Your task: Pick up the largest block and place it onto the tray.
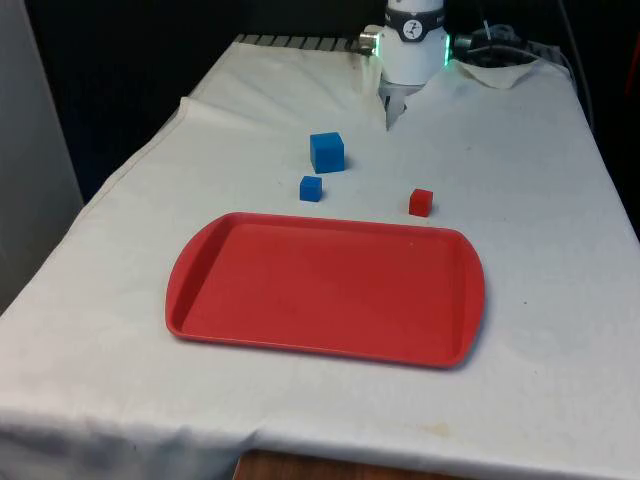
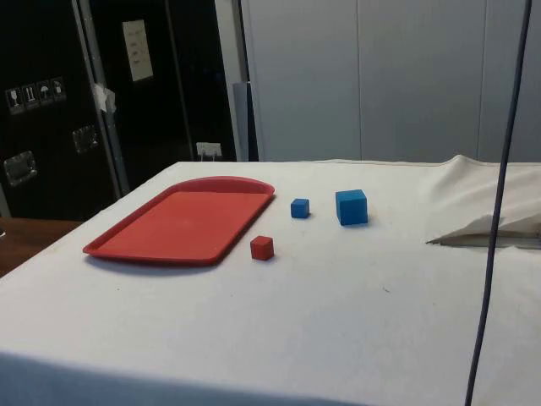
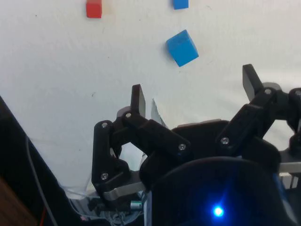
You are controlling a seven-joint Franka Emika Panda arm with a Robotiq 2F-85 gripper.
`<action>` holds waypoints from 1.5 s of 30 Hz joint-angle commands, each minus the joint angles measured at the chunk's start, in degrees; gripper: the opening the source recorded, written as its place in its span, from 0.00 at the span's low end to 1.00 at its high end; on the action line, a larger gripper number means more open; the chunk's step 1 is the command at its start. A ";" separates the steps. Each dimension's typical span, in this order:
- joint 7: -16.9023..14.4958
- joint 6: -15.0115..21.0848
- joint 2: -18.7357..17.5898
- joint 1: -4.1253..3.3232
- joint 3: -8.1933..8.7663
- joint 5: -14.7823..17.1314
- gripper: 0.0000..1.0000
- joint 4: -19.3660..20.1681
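Trouble, as I judge it, would come from choosing the wrong cube: three blocks sit close together on the white cloth (image 1: 540, 200), and my gripper (image 3: 195, 92), fingers spread wide with nothing between them, hangs above the cloth well short of all of them. The largest blue block (image 1: 327, 152) is my target; it rests on the cloth beyond the red tray (image 1: 200, 280), apart from the tray's far rim, with the small blue block (image 1: 311, 188) just beside it on the tray side and the small red block (image 1: 421, 202) farther toward the front view's right. In the wrist view the largest blue block sits turned at an angle to my fingers, so if I descend without turning the wrist I would likely catch its corners and twist it or push it away. A careless approach could also nudge the small blue block, since the two nearly share a line. Folds in the cloth near my base could let a cube tip. I can read no brand or writing on the blocks or tray; a pale sheet (image 2: 136, 51) on the dark cabinets carries marks I cannot make out.
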State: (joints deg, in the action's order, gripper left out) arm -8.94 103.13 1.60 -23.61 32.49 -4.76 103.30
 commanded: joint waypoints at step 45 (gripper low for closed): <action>3.27 14.27 19.25 1.38 0.57 -12.49 1.00 31.51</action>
State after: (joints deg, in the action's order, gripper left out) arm -6.13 116.48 20.34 -22.57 33.29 -16.50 134.19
